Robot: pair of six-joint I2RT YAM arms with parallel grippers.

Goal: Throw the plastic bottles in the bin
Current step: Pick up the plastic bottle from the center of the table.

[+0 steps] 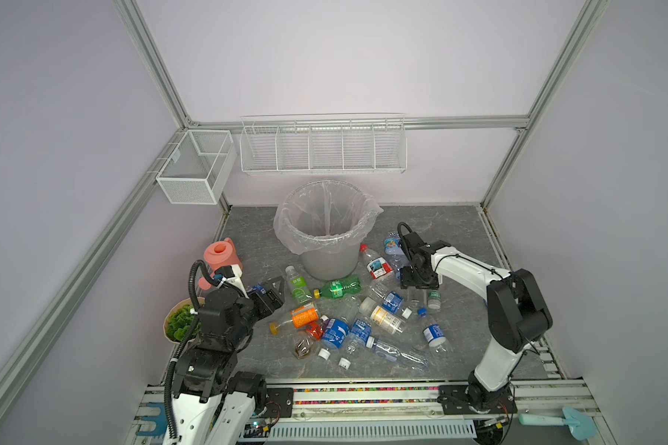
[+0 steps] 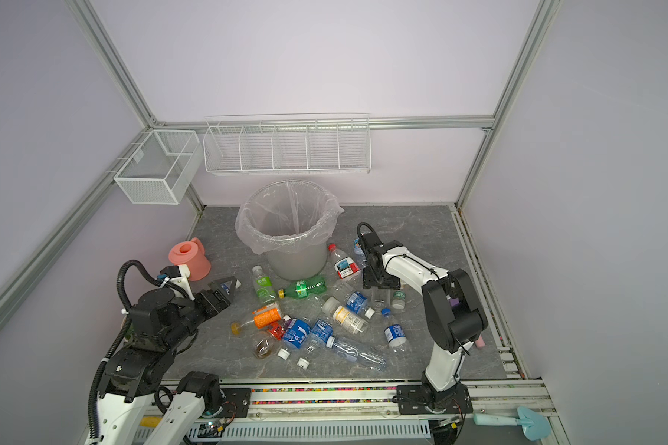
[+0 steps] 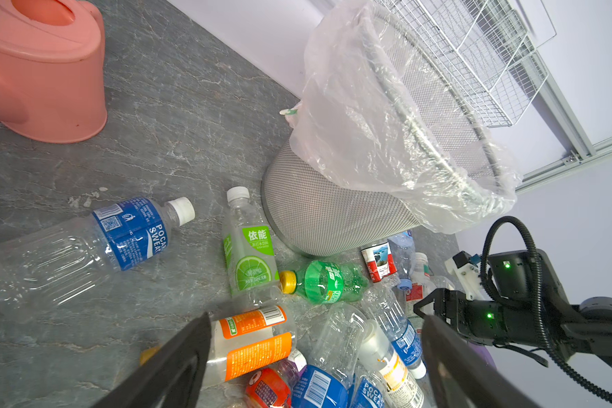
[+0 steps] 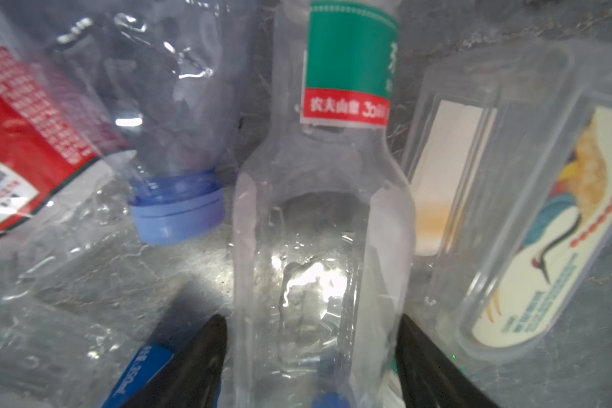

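right gripper [image 4: 311, 328] fingers [image 4: 205, 353] straddle a clear thin-walled plastic bottle [image 4: 318, 229] lying flat, abt three-quarters open, pads at its sides; can't tell if they bite yet. left gripper [image 3: 315, 318] wide open, empty, over the other plastic bottles [image 1: 334, 333]. round grey bag-lined bin [image 1: 326, 266] stands near, beyond them. risk: slick wall buckles, bottle squirts out, or neighbours drag along

POCARI SWEAT on blue-label bottle [image 3: 128, 233], 依能 on lime-label bottle [image 3: 250, 254]
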